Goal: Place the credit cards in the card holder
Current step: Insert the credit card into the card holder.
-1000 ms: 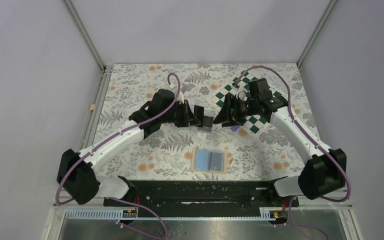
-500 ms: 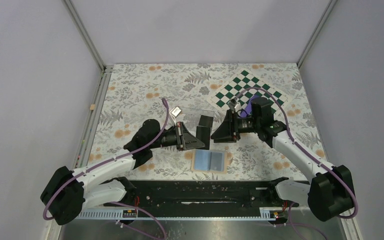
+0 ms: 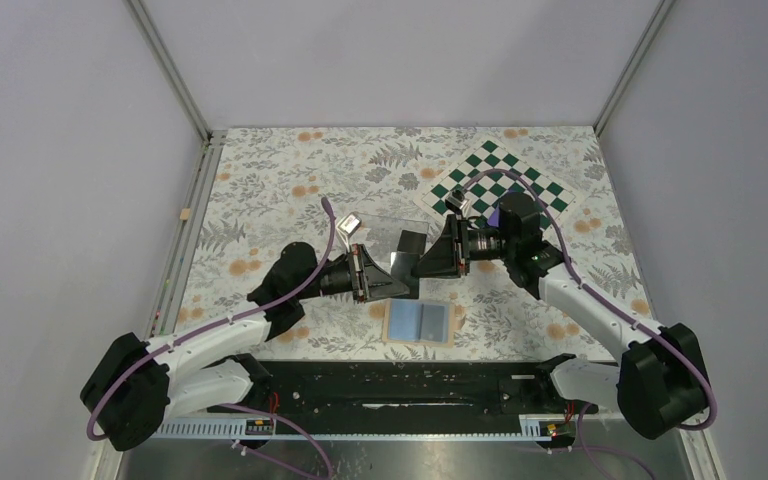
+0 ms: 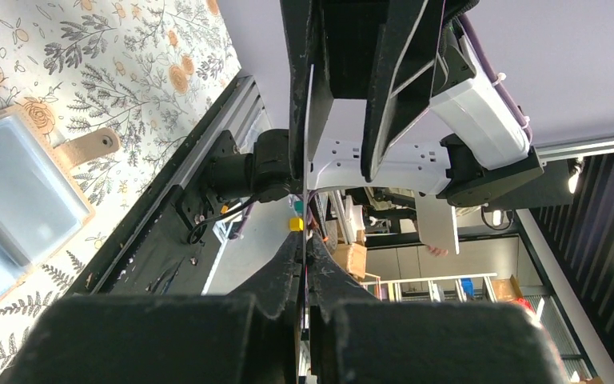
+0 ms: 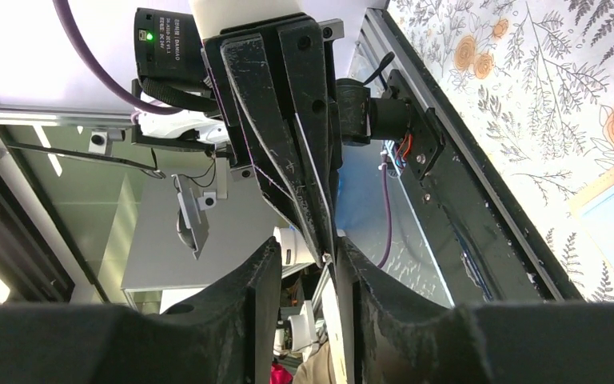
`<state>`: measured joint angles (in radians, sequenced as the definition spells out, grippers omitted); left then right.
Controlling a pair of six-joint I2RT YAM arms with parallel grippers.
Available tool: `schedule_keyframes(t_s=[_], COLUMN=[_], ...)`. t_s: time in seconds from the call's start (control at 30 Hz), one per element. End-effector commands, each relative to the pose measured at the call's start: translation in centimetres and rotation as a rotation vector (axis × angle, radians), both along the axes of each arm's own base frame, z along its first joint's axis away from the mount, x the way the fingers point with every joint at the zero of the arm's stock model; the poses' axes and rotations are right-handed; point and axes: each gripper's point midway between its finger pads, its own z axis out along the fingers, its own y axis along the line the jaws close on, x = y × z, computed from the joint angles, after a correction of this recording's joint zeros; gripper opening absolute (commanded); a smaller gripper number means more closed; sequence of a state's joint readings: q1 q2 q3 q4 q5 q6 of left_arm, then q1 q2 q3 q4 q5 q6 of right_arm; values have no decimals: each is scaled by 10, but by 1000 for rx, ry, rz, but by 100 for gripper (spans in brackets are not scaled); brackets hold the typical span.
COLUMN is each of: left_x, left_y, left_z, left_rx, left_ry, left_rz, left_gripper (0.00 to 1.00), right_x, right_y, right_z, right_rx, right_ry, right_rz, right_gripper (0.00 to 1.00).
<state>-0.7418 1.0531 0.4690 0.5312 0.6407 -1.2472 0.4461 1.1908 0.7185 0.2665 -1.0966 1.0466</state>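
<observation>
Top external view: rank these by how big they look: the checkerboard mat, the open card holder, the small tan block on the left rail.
Largest to smallest:
1. checkerboard mat, even though it is partly hidden
2. card holder, lying open
3. tan block, tiny by comparison

So the table [image 3: 260, 180] has this flowery leaf-print top. A green-and-white checkerboard mat [image 3: 532, 186] sits skewed toward the far right corner. The card holder [image 3: 419, 321] lies open, blue-grey inside up, by the middle of the near edge. A clear plastic box [image 3: 384, 228] sits roughly mid-table.
</observation>
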Motion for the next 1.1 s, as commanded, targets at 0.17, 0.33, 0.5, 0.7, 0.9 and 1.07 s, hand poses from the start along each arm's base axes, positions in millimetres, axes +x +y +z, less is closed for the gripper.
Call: schedule_keyframes(t_s=[0.17, 0.33, 0.5, 0.7, 0.9, 1.07], left_x=[-7, -7, -5, 20, 31, 33], left_y=[0, 1, 3, 28, 50, 44], left_z=[16, 14, 8, -57, -114, -150], left_rx=[-58, -58, -34, 282, 573, 652], left_ry=[-50, -47, -51, 33, 115, 198], left_rz=[-28, -24, -1, 193, 217, 175], left_gripper=[0, 0, 29, 48, 48, 41], right_x=[-10, -11, -13, 0, 19, 35], right_y=[13, 17, 14, -5, -30, -32], right_z=[12, 12, -3, -62, -129, -157], right_rx=[70, 80, 29, -234, -384, -417], right_ry=[-21, -6, -23, -85, 0, -2], right_rz=[59, 78, 74, -73, -180, -216], right_gripper=[30, 11, 0, 0, 0, 0])
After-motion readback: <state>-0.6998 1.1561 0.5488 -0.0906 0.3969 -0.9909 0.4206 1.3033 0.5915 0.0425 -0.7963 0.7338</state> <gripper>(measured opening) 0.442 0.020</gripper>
